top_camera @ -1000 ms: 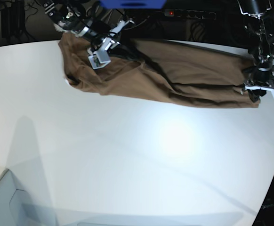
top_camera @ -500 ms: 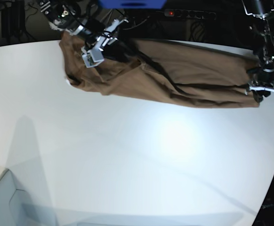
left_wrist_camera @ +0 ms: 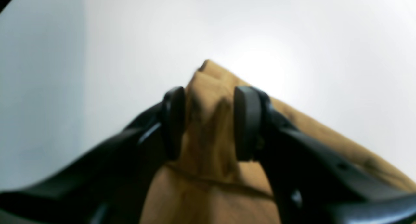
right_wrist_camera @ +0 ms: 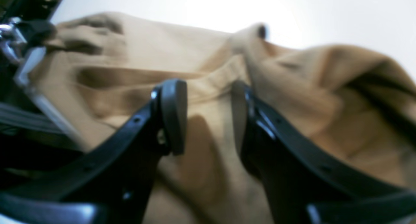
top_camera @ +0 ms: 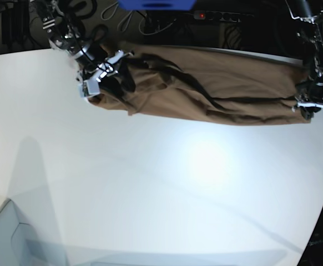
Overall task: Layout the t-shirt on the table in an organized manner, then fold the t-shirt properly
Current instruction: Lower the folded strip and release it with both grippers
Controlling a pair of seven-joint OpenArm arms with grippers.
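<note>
Left wrist view: left gripper (left_wrist_camera: 208, 123) jaws part-spread, over bunched shirt (left_wrist_camera: 208, 133) fold, frame centre. Right gripper (right_wrist_camera: 208, 116) jaws spread, shirt beneath, grip unclear.

You can see a blue object (top_camera: 157, 4) at the far edge, a black power strip (top_camera: 223, 17) with a red light to its right, and tangled cables (top_camera: 131, 16) behind the table.

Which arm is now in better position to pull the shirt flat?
Left, probably. The left end effector is part open over a corner of the shirt, so it can pull once it closes. The right end effector stands open above bunched cloth and must grip first.
</note>
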